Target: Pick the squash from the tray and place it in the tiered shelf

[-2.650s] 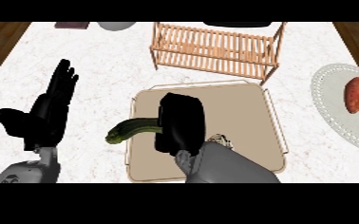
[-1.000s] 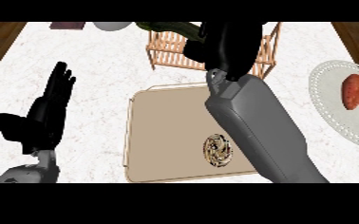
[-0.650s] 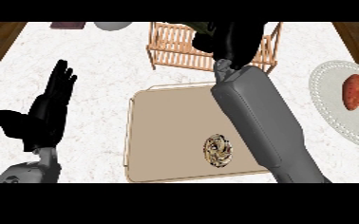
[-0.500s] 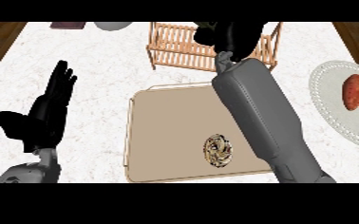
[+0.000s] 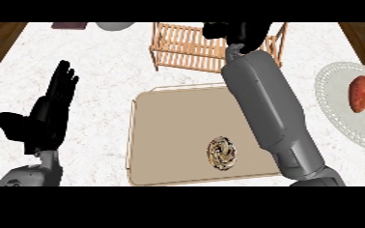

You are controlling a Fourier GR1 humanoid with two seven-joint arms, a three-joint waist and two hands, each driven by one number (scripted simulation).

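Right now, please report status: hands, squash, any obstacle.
Right hand over shelf, fingers unclear. Left hand open, resting at left. Squash not visible. Tray holds only a round pastry.

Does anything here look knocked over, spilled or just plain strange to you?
Nothing looks spilled or knocked over. The wooden shelf stands upright, the tray lies flat with one round patterned item on it, and a reddish food sits on the plate. The right hand is over the shelf; the left hand rests open.

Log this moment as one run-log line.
right hand: over tiered shelf, fingers hidden | squash: not visible | tray: pastry only | left hand: open, resting
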